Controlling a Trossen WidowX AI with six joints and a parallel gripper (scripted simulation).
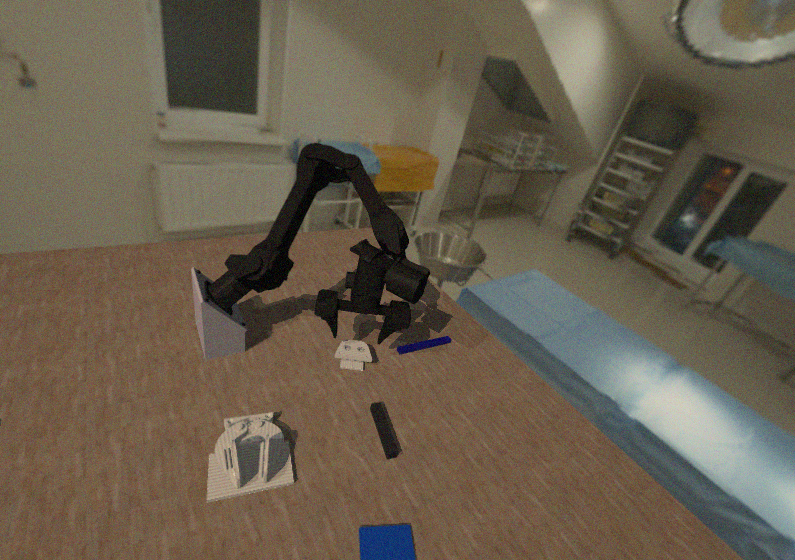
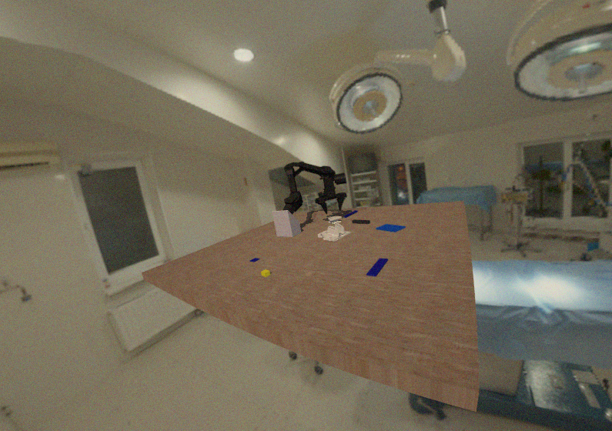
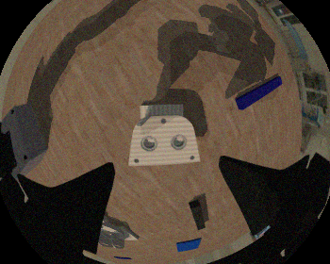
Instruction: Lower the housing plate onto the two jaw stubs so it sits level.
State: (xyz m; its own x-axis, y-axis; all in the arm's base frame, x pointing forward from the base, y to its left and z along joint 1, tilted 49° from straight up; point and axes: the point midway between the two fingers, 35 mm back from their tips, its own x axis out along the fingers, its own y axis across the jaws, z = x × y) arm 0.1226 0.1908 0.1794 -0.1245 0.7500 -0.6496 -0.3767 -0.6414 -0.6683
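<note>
The housing plate (image 1: 353, 348) (image 2: 335, 218) (image 3: 164, 156) is a pale, round-shouldered plate with two large round holes. It lies face up near the arm, over a small ribbed block (image 1: 351, 364) (image 3: 165, 110). My gripper (image 1: 358, 339) (image 2: 333, 211) (image 3: 168, 166) is open and empty, pointing down above the plate, with its fingertips to either side of it in the wrist view. The jaw assembly (image 1: 252, 455) (image 2: 333, 232) (image 3: 113, 236) stands apart, nearer the top camera, with grey upright jaws on a white base (image 1: 219, 485). Its pins and stubs are too small to make out.
A black bar (image 1: 385, 430) (image 2: 361, 221) (image 3: 197, 214) lies right of the jaw assembly in the top view. A dark blue bar (image 1: 424, 345) (image 3: 259, 92) lies beside the housing plate. A blue square (image 1: 387, 542) (image 2: 390, 228) and a yellow cube (image 2: 265, 273) lie farther off.
</note>
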